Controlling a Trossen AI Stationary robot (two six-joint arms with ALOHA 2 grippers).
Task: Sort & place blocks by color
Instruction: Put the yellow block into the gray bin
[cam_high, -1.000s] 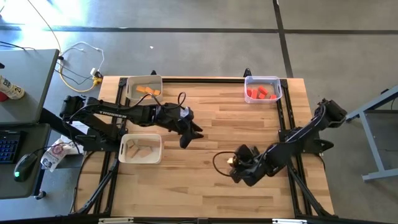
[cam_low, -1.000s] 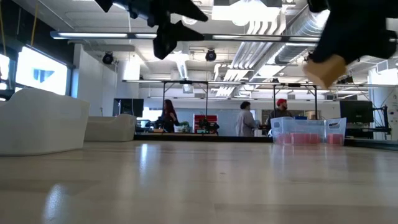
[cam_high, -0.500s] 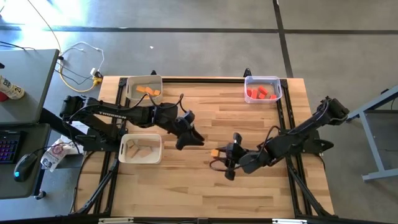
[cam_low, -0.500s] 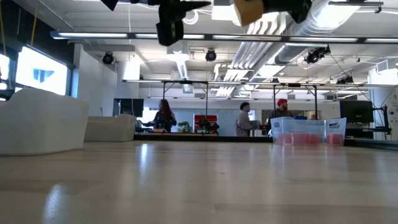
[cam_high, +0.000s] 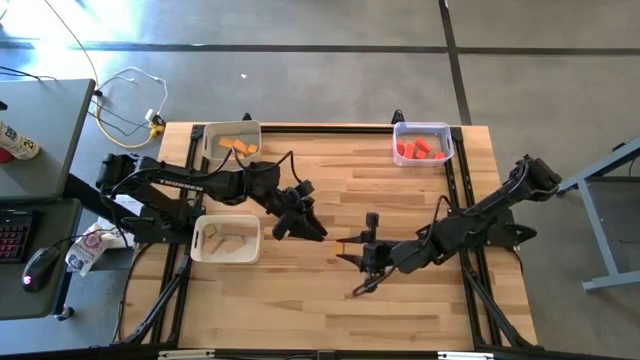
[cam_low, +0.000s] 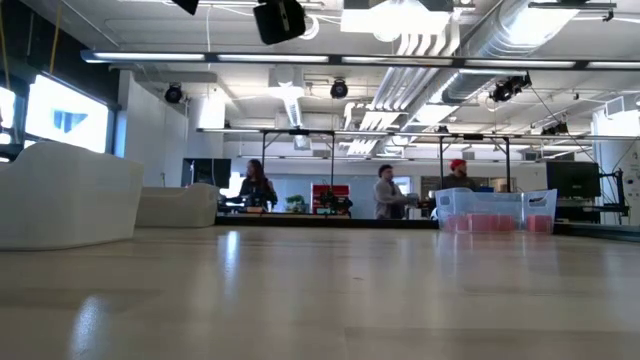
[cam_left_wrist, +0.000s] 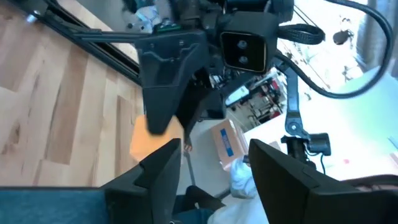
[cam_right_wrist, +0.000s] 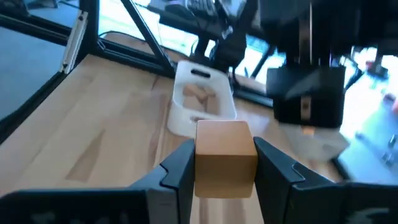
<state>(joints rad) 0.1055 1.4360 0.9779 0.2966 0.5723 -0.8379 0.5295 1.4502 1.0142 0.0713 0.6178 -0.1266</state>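
My right gripper (cam_high: 343, 246) is over the middle of the table, shut on a small tan-orange cube block (cam_right_wrist: 225, 155), also seen in the left wrist view (cam_left_wrist: 155, 135). My left gripper (cam_high: 306, 226) hangs open just to its left; in the left wrist view its fingers (cam_left_wrist: 214, 171) face the cube, a short way from it. Orange blocks lie in the far-left bin (cam_high: 232, 146), red blocks in the far-right bin (cam_high: 422, 145), and plain wood blocks in the near-left bin (cam_high: 226, 239). My right gripper pinches the cube by two opposite side faces (cam_right_wrist: 198, 163), one finger (cam_right_wrist: 179, 171) on each side. The fingers lie about level, coming from the table's right and pointing left. The cube is lifted clear of the table, and its front face sticks out past the fingertips.
Bare wood tabletop (cam_high: 400, 200) spreads between the bins. A desk with a keyboard and mouse (cam_high: 40, 262) stands off the left edge, and cables (cam_high: 130, 100) lie on the floor beyond the far-left corner. People stand far back in the room (cam_low: 385, 195).
My right gripper has carried the cube up and toward the table's left, from the near-right part of the table to the middle, and has turned level facing my left gripper. The cube has risen out of the low view. My left gripper has risen, moved toward the table's near side and turned.
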